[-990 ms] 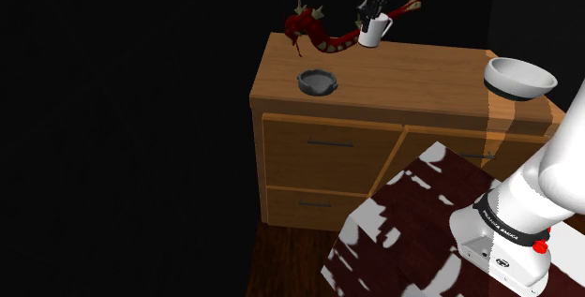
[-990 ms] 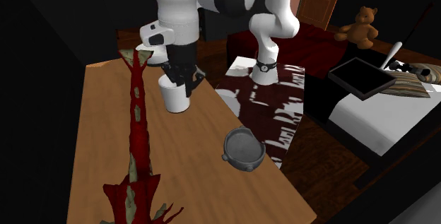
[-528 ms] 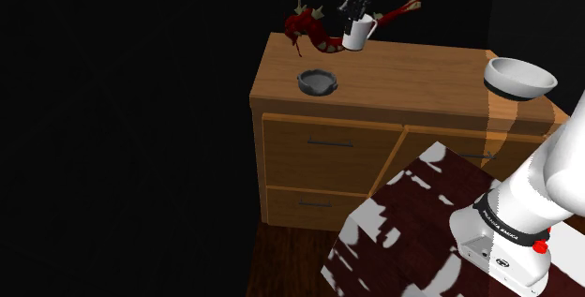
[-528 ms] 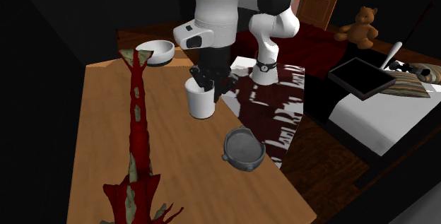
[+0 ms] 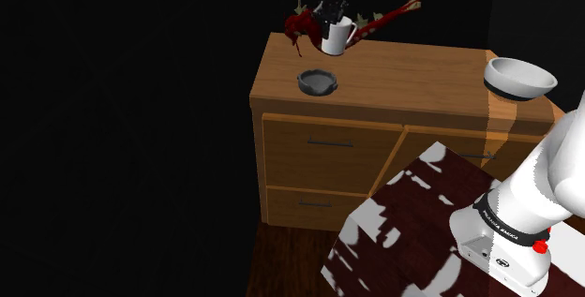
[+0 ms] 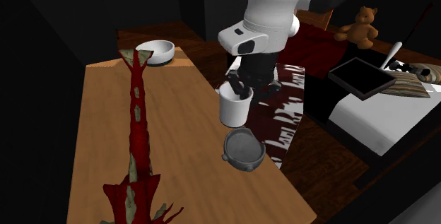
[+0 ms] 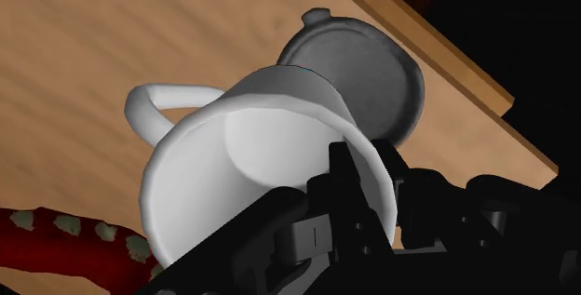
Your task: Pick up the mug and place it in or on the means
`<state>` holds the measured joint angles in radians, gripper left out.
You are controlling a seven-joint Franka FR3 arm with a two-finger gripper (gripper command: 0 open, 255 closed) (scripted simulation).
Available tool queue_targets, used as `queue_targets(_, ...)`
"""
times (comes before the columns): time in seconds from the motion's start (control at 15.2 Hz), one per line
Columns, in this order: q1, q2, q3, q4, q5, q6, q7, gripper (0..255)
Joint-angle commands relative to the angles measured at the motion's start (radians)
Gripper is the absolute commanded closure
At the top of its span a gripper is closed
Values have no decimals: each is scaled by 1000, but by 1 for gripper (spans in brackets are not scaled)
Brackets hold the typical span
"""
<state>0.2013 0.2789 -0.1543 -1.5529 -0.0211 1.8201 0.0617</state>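
Claw: pinches the white mug by its rim, one finger inside and one outside.
Mug: hangs under the claw, apparently clear of the dresser top.
Change: claw and mug have travelled away from the white bowl. The grey dish now lies just below.
Meaning: the carry looks nearly done; lowering and release remain.
Count: one mug, one grey dish, one white bowl, one red dragon figure.

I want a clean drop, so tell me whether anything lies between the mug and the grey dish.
Nothing visible does. The white mug hangs close to the grey dish, only bare dresser top between them; the red dragon figure lies well aside.
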Motion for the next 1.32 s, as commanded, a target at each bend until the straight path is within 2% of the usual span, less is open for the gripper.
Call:
queue_targets(0.0, 29, 6, 16, 15, -3, -12, 46, 255)
queue_targets(1.25, 32, 52, 20, -155, 0, 205, 59, 255)
